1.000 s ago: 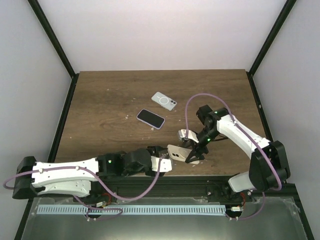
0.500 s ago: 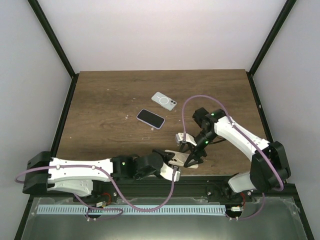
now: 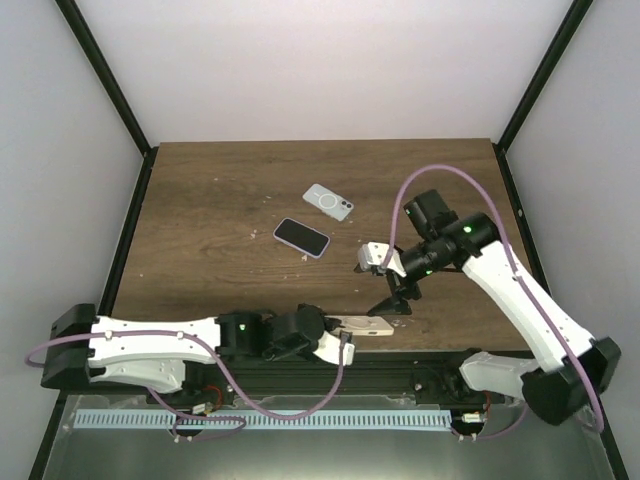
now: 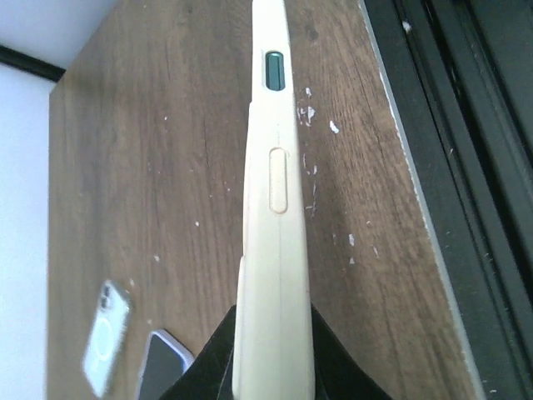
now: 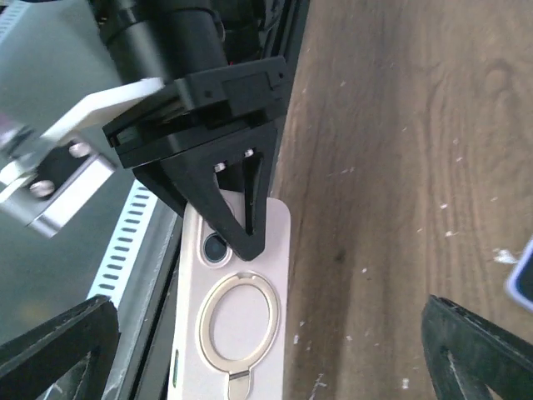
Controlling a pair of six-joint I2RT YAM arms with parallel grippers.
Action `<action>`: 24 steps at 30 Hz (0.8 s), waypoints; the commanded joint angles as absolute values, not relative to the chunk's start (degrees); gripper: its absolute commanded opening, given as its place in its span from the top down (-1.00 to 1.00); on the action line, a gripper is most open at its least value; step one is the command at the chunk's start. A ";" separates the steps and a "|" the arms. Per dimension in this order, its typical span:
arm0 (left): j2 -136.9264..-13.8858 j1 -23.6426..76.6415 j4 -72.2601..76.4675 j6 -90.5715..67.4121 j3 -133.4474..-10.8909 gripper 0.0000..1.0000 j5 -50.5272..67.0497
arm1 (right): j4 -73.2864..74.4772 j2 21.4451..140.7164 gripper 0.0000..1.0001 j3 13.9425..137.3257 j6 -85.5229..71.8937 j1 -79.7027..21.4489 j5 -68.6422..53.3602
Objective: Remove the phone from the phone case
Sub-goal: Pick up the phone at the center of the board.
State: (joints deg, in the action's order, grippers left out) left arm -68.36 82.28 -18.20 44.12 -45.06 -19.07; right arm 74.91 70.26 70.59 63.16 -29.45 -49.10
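Wooden surface point(image 3: 200, 220), near edge: left hand point(image 3: 343, 333) newly clamped on cased phone point(image 3: 375, 324); right hand point(image 3: 385, 280) released, spread apart; extraction pending.

Left hand point(image 3: 342, 330) tight, right hand point(image 3: 387, 280) wide.

Cream phone case point(image 4: 271, 208); brown wood-grain table point(image 3: 220, 200).
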 commanded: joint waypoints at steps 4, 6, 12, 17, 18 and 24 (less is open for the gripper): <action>-59.76 75.43 -13.41 13.23 -42.28 1.00 -8.15 | 64.61 62.87 -0.92 65.76 55.91 -30.02 -46.58; -58.37 73.10 -11.66 7.67 -40.96 1.00 -4.79 | 62.36 61.53 -0.85 64.27 55.43 -30.01 -44.95; -57.79 71.22 -9.44 2.68 -40.04 1.00 -2.57 | 61.22 60.09 -0.55 63.46 58.82 -30.48 -41.68; -58.40 71.05 -9.94 2.92 -41.34 1.00 -1.67 | 63.02 61.73 -0.19 62.81 63.36 -31.96 -37.33; -58.53 71.10 -9.96 2.97 -41.46 1.00 -1.67 | 63.49 62.09 -0.18 63.04 64.14 -32.08 -36.75; -59.11 70.75 -9.29 2.40 -42.16 1.00 -2.68 | 65.00 63.14 -0.08 63.98 66.36 -33.22 -33.63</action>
